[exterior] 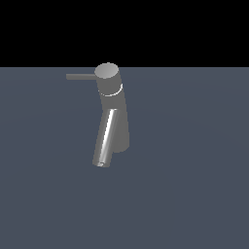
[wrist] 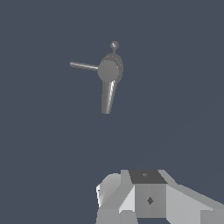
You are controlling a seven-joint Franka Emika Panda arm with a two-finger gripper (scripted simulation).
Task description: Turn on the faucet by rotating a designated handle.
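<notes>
The faucet (exterior: 120,121) is a grey tapered tap standing upright on the dark floor. Its cylindrical cap (exterior: 108,80) has a light ring, and its shiny spout (exterior: 106,138) slants down toward the camera. The handle (exterior: 80,77), a thin dark rod, sticks out level from the cap toward the exterior view's left. The wrist view looks down on the faucet (wrist: 109,70) from well above, with the handle (wrist: 83,66) and spout (wrist: 107,98) in sight. Only part of my gripper (wrist: 148,197) shows, at the picture's edge and far from the faucet. Its jaws are not clear. It is not in the exterior view.
The faucet stands on a flat dark blue-grey floor (exterior: 194,194). A small ball-topped rod (wrist: 114,45) rises just behind the faucet's cap in the wrist view.
</notes>
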